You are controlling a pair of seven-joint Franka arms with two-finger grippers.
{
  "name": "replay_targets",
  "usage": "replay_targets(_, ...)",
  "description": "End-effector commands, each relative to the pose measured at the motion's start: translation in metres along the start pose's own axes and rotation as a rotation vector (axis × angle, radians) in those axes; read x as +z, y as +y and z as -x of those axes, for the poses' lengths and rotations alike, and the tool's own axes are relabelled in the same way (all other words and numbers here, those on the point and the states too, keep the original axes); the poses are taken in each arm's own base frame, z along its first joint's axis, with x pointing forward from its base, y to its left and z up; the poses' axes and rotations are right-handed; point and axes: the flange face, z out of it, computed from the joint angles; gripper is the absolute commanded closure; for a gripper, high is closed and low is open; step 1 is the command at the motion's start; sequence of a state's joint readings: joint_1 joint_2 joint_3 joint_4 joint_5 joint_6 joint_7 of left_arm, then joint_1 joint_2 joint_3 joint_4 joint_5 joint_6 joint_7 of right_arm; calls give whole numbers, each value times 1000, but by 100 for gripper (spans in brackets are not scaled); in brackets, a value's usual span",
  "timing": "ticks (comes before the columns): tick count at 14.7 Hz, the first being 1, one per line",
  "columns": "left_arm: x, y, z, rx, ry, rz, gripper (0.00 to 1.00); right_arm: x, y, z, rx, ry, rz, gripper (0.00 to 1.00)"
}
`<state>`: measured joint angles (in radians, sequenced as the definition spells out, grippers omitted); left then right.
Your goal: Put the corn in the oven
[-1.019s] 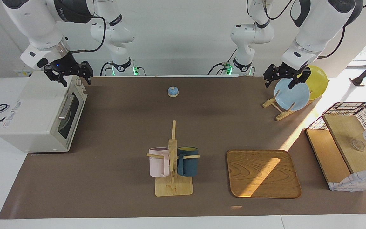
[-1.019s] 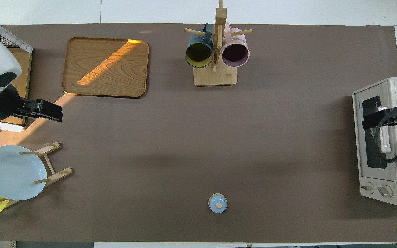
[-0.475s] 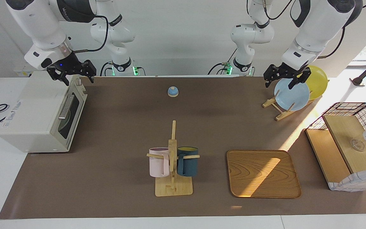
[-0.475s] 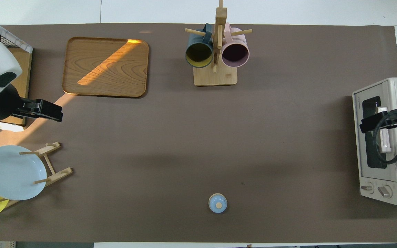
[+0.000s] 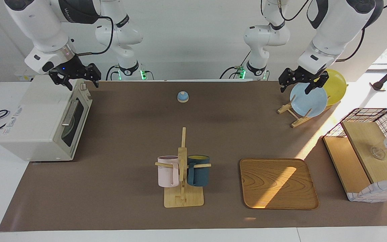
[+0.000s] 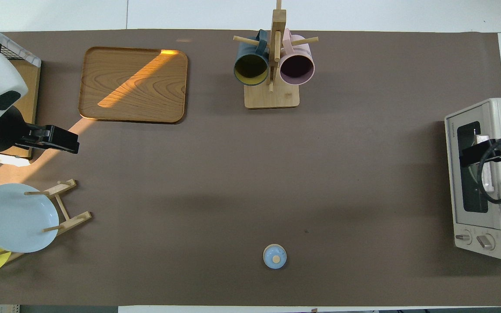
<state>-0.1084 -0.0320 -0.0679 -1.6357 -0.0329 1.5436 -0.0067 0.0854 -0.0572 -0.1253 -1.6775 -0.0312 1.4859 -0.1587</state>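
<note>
Not much going on in this last second, tbh. The right claw (image 5: 79, 84) has drifted up a touch and eased back toward the robots' side. It now hangs over the top edge of the boxy cream-white toaster oven (image 5: 39, 114), at the end nearest the robots, touching nothing. Its fingers are apart and there's nothing between them.

The left claw (image 5: 296, 88) hasn't budged. That arm is just waiting, fingers spread and empty, over the pale blue round plate (image 5: 309, 101) standing in the little wooden rack. The round yellow plate (image 5: 338, 85) is right beside the blue one.

The oven's dark glass door (image 5: 74, 117) is closed, same as a second ago, and the metal bar handle isn't being touched.

The odd part is the corn, which I can't find anywhere. It's not on the brown-covered bench (image 5: 129, 134), not on the square wooden tray (image 5: 277, 183), and not in either claw. I can't make it out through the glass from either view.

My guess is it's already inside with the door shut, and the right arm backing off is the wrap-up. That's a guess though, since the glass is too dark to confirm it. If it isn't in there, the whole job is still to do, starting with the door.
</note>
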Motion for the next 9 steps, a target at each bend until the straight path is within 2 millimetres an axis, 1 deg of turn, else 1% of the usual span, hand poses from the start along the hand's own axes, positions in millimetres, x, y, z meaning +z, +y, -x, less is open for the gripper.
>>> replay_targets(1, -1, -4, 8, -1, 11, 10, 0, -2, 1, -7, 12, -17, 10, 0)
replay_targets(3, -1, -4, 8, -1, 11, 10, 0, -2, -5, -8, 1, -18, 13, 0)
replay_targets(4, -1, -4, 9, -1, 10, 10, 0, -2, -3, -8, 6, -16, 11, 0)
replay_targets(5, -1, -4, 8, -1, 11, 10, 0, -3, 1, -7, 13, -14, 10, 0)
replay_targets(7, -1, -4, 8, -1, 11, 10, 0, -5, 16, -4, 42, -10, 5, 0)
replay_targets(9, -1, -4, 8, -1, 11, 10, 0, -7, 23, -2, 53, -4, 3, 0)
